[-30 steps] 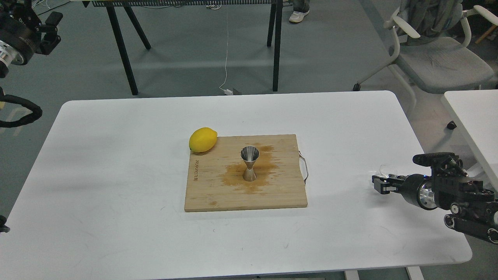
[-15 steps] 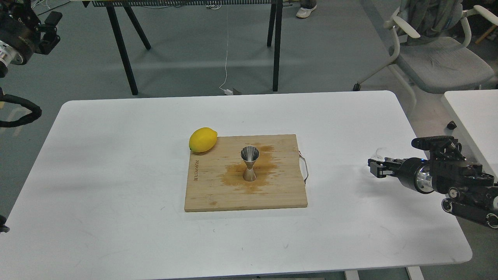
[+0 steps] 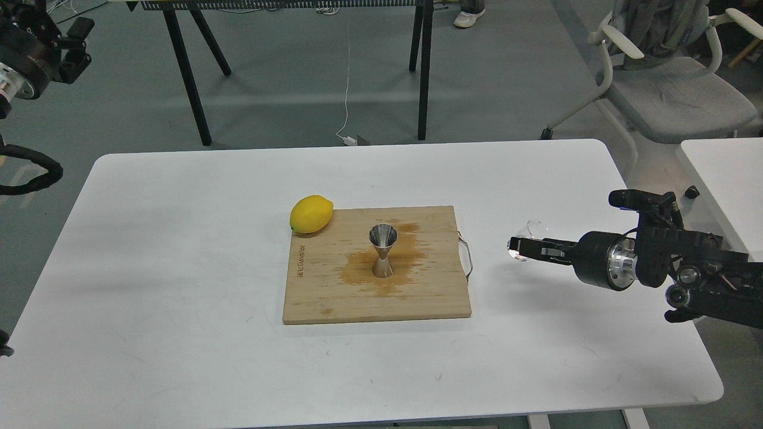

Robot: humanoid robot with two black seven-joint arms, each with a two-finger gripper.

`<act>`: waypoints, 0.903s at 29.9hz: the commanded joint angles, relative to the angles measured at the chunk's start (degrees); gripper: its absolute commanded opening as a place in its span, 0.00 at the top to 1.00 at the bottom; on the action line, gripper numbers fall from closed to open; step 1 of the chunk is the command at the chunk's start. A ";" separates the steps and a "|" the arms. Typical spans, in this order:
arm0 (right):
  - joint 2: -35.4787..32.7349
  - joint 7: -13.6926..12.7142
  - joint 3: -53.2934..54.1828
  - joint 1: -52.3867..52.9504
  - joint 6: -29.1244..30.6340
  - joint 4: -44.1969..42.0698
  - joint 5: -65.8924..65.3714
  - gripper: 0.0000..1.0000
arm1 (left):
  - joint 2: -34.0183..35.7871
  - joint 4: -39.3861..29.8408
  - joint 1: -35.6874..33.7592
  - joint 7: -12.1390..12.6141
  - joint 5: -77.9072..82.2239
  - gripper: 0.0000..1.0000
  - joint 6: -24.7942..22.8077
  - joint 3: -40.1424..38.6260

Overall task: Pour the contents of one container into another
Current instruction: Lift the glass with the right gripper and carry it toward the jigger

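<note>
Right gripper (image 3: 524,245): clamped on glass tumbler (image 3: 527,238), held aloft right of jigger (image 3: 382,250) for carrying to pour; jigger upright on stained cutting board (image 3: 334,298); left gripper (image 3: 74,44): state indiscernible

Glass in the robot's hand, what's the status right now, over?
Right end effector shut on glass tumbler, above the table, right of the cutting board. Jigger upright on board. Left end effector raised far left. Path clear.
</note>
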 commanded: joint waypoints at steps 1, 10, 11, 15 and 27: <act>-0.05 0.00 -0.01 2.17 1.77 3.00 2.23 0.98 | -0.02 0.00 0.01 0.00 0.00 0.00 0.00 0.00; 1.62 0.09 -8.18 12.36 5.37 7.22 7.06 0.98 | 0.86 0.00 -0.08 0.00 0.00 0.00 0.00 0.00; 1.97 0.09 -8.62 13.24 5.90 7.49 7.42 0.98 | 0.86 0.00 -0.08 0.00 0.00 0.00 0.00 0.00; 3.46 0.00 -9.94 16.06 8.10 7.75 8.74 0.98 | 0.95 0.00 -0.08 0.00 0.00 0.00 0.00 0.00; 11.28 0.00 -12.75 21.86 11.79 7.14 11.99 0.98 | 1.21 0.00 -0.17 0.00 0.00 0.00 0.00 -0.09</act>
